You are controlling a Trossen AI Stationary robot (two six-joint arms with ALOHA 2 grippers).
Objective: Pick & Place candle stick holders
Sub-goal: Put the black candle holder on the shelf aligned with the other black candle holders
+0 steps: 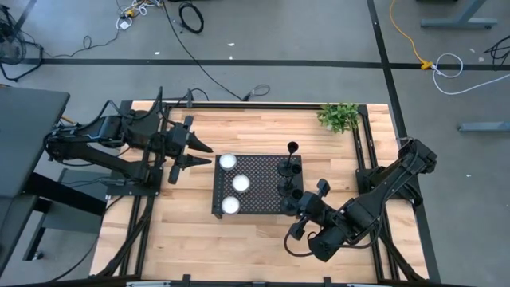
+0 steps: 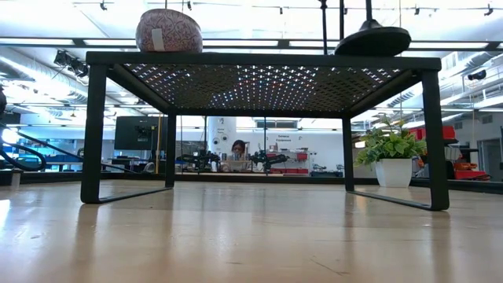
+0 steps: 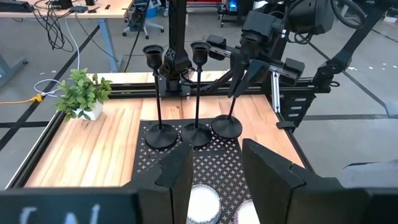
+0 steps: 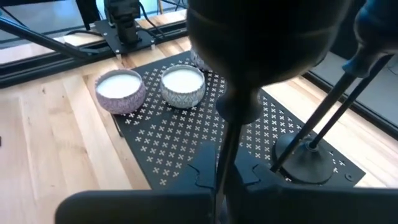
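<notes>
The right gripper is closed on the thin stem of the nearest candle stick holder, gripping it partway up, with the holder's round base resting on the right-hand edge of the black perforated tray. In the left wrist view that stem leans a little rather than standing plumb, so the long axis to mind runs roughly vertical, up through the gripper's fingers; any lift would, I judge, have to follow that line to keep the base from dragging. Two more candle stick holders stand just beside it in a row along the same edge, the middle one and the far one, their bases close together or touching, which leaves little room sideways. The right arm is plainly the nearer one to all three. The left gripper hovers at the tray's left side, partly open and holding nothing, pointed across the tray. Three white candles in small bowls sit in a row on the tray's left half. The tray stands on legs above a pale wooden counter, with a potted plant at the far right corner. Beyond lies an open workshop, where a person sits at a distant desk.
</notes>
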